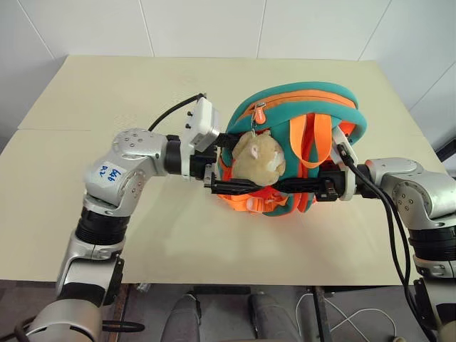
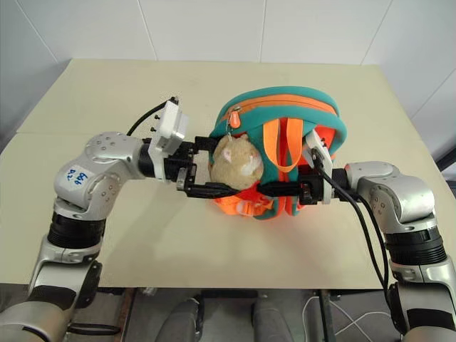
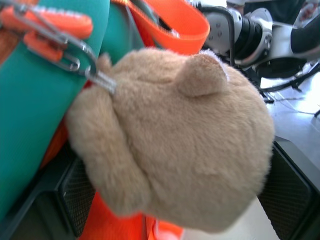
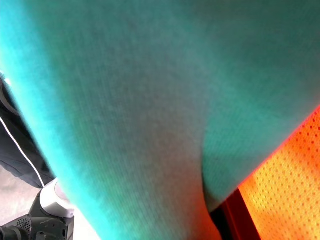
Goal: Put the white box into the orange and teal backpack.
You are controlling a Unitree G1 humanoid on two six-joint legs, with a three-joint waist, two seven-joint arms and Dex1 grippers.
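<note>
The orange and teal backpack (image 1: 299, 146) stands on the beige worktop (image 1: 107, 100), straps facing the camera, with a tan plush charm (image 1: 258, 157) hanging from its zipper. The left end effector (image 1: 226, 175) is spread wide, its fingers on either side of the charm. The right end effector (image 1: 285, 185) is closed — gripping the backpack's teal shoulder strap.

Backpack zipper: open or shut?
Shut, as far as visible: the backpack's orange zipper line runs unbroken along the teal top, pull at its end, no gap.
</note>
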